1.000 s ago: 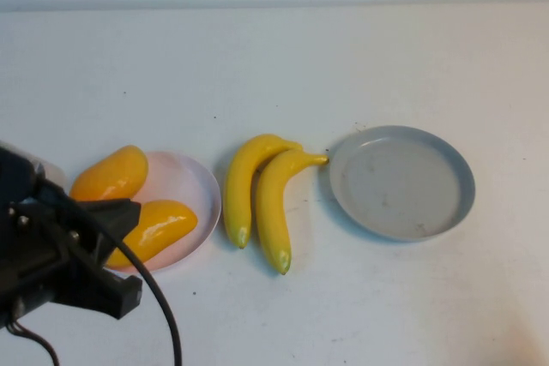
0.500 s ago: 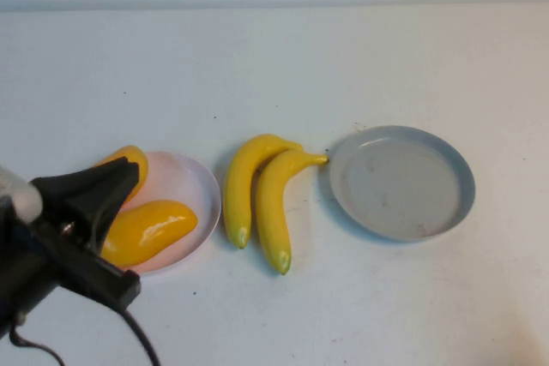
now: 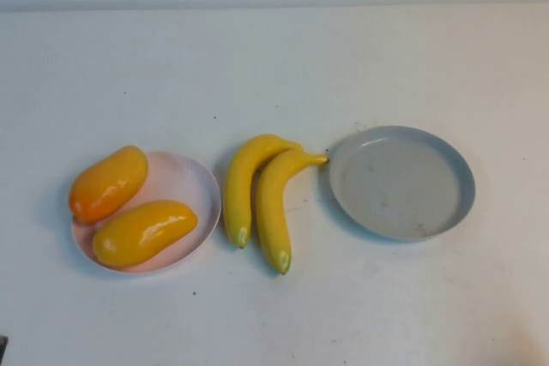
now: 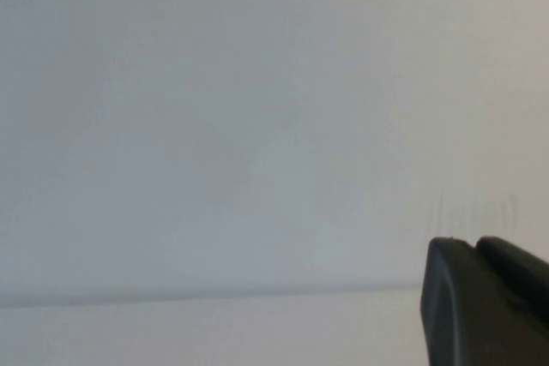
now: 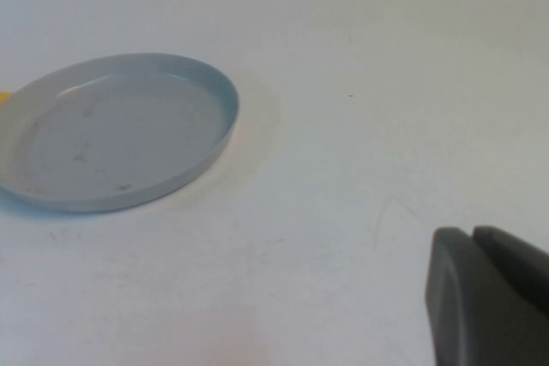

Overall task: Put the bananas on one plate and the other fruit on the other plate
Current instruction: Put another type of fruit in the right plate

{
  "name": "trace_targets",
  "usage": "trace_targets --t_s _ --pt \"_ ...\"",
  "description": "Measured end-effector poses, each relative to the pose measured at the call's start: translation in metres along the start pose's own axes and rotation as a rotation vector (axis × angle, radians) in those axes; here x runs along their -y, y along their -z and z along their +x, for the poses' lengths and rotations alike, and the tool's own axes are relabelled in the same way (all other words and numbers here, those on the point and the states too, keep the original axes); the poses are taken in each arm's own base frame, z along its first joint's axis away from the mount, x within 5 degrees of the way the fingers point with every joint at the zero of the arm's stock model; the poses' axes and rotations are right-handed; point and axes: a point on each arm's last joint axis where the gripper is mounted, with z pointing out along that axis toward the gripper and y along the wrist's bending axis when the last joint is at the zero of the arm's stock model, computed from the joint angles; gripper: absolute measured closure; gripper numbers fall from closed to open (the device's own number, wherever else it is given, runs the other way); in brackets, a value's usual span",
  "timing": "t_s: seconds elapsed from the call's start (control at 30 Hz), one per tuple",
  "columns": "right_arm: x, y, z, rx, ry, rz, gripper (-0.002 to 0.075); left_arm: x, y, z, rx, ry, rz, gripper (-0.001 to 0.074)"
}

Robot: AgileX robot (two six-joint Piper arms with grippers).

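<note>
Two yellow bananas point(image 3: 257, 195) lie side by side on the table between the plates, one stem touching the rim of the blue-grey plate point(image 3: 403, 182), which is empty. That plate also shows in the right wrist view point(image 5: 120, 130). The orange mango point(image 3: 108, 183) and the golden-yellow mango point(image 3: 144, 231) lie on the pale pink plate point(image 3: 193, 179); the orange one overhangs its far-left rim. Neither arm shows in the high view. My left gripper point(image 4: 474, 246) is shut and empty, facing a bare pale surface. My right gripper point(image 5: 472, 233) is shut and empty, low over the table beside the blue-grey plate.
The white table point(image 3: 274, 66) runs back to a pale wall. A dark sliver point(image 3: 2, 349) shows at the high view's bottom left corner.
My left arm has pulled back from over the pink plate and left the high view at the lower left. Both mangoes now show fully on the pink plate. The bananas have not moved.
</note>
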Motion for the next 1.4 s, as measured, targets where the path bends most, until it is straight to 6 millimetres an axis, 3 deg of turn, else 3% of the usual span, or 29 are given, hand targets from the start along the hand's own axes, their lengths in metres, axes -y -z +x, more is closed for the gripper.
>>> trace_targets --t_s 0.17,0.43,0.73,0.97,1.4 --pt "0.0 0.0 0.0 0.0 0.0 0.0 0.0743 -0.002 0.016 0.012 -0.018 0.004 -0.021 0.0737" --pt "0.0 0.0 0.0 0.0 0.0 0.0 0.0743 0.001 0.032 0.031 -0.212 -0.067 0.027 0.0737" --pt "0.0 0.0 0.0 0.0 0.0 0.0 0.0743 -0.004 0.037 0.042 -0.346 -0.11 -0.065 0.0737" --pt "0.0 0.0 0.0 0.0 0.0 0.0 0.0743 -0.003 0.046 0.061 -0.566 -0.101 -0.052 0.0737" --pt "0.0 0.0 0.0 0.0 0.0 0.0 0.0743 -0.002 0.047 0.062 -0.585 -0.101 -0.049 0.0737"
